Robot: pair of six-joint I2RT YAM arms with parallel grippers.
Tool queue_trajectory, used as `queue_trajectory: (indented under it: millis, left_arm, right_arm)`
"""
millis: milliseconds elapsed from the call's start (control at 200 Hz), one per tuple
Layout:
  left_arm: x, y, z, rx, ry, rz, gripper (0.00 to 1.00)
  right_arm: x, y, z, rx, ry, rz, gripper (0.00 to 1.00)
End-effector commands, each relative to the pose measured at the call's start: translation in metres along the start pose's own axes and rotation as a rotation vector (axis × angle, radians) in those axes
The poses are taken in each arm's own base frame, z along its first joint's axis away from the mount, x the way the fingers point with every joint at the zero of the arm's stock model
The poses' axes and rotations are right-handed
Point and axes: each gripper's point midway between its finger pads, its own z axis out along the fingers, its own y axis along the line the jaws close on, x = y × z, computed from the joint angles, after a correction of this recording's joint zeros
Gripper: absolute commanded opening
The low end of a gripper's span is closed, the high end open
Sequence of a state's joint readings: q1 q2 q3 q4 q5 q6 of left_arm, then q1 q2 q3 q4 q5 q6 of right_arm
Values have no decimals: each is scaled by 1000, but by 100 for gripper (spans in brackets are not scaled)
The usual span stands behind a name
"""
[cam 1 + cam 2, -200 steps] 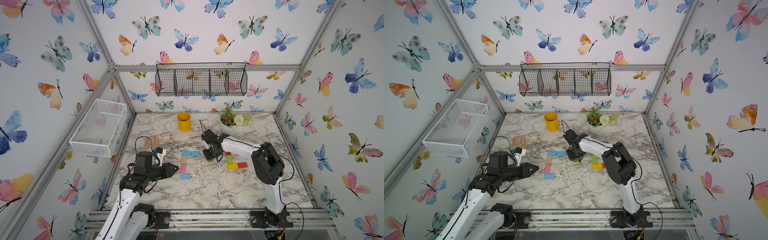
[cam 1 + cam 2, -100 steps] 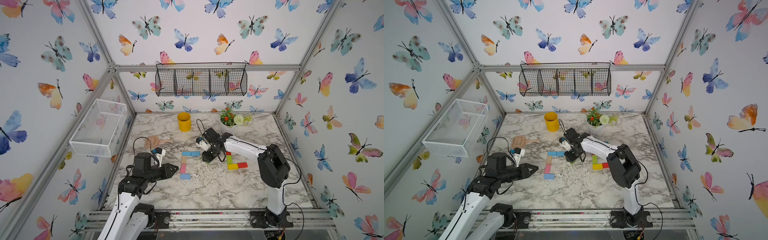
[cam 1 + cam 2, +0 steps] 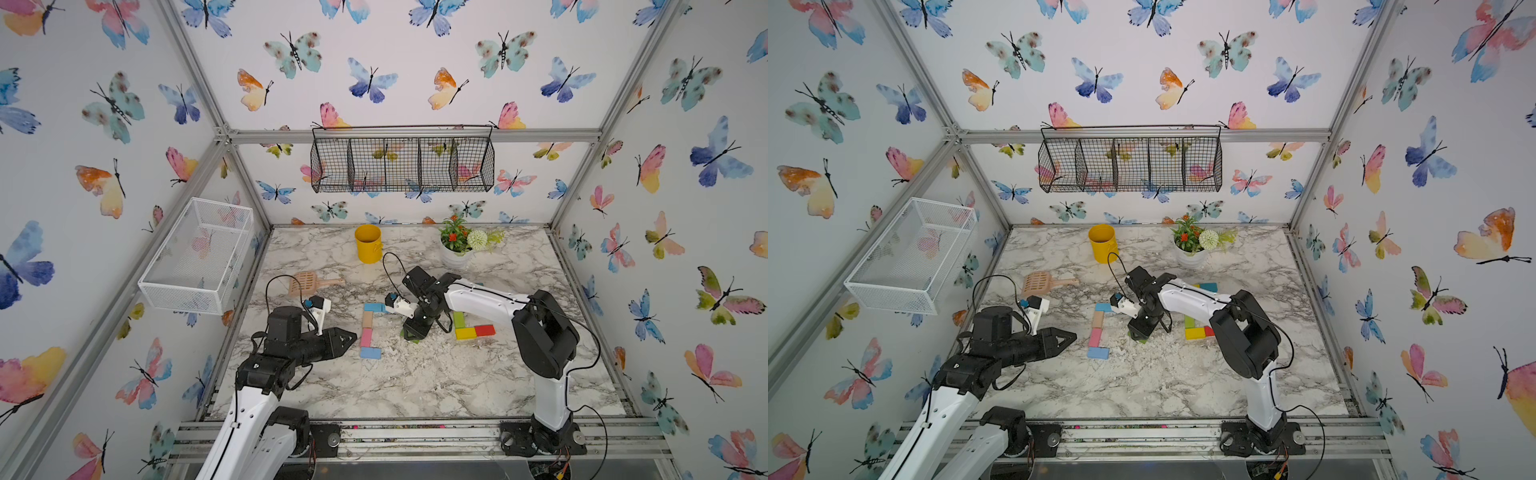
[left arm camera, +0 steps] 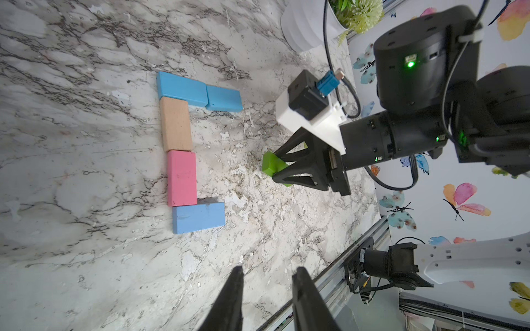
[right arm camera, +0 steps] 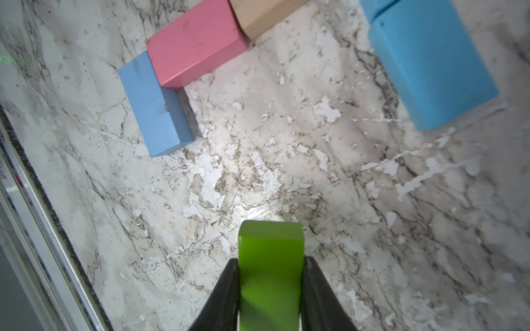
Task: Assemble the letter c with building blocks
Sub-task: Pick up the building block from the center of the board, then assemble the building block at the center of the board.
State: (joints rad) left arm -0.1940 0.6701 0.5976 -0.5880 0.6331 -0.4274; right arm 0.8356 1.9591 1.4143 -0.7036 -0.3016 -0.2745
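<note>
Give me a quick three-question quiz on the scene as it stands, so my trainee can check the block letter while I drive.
1. True or false: the right gripper is shut on a green block.
2. Pick one: which colour of block lies between the tan block and the blue block at the letter's near end? A yellow, B pink, C red.
3. How many blocks lie in the letter on the table so far?
Key: 1 true; 2 B, the pink block; 3 five.
</note>
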Motion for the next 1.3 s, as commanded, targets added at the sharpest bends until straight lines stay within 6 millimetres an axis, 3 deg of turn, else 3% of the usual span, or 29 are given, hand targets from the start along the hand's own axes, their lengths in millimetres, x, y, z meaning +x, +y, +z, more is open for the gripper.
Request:
queue_trajectory:
  millis: [0,360,696,871,1296]
  left_arm:
    - [4,-5,1,35,26,18,32]
    - [6,-7,1,46,28,22,32]
    - [8,-4,2,31,40,7,32]
    - [11,10,3,-35,46,-28,31]
    - [16,20,0,-103,64,-45,30]
  right_arm:
    - [-5,16,-11,-1,-38,-135,29]
    - [-10,21,-6,15,-69,-282,30]
    - [-9,25,10,60,-31,-357,30]
    - [-5,32,19,74,-6,-405,30]
    - [-8,46,33,86,4,-431,30]
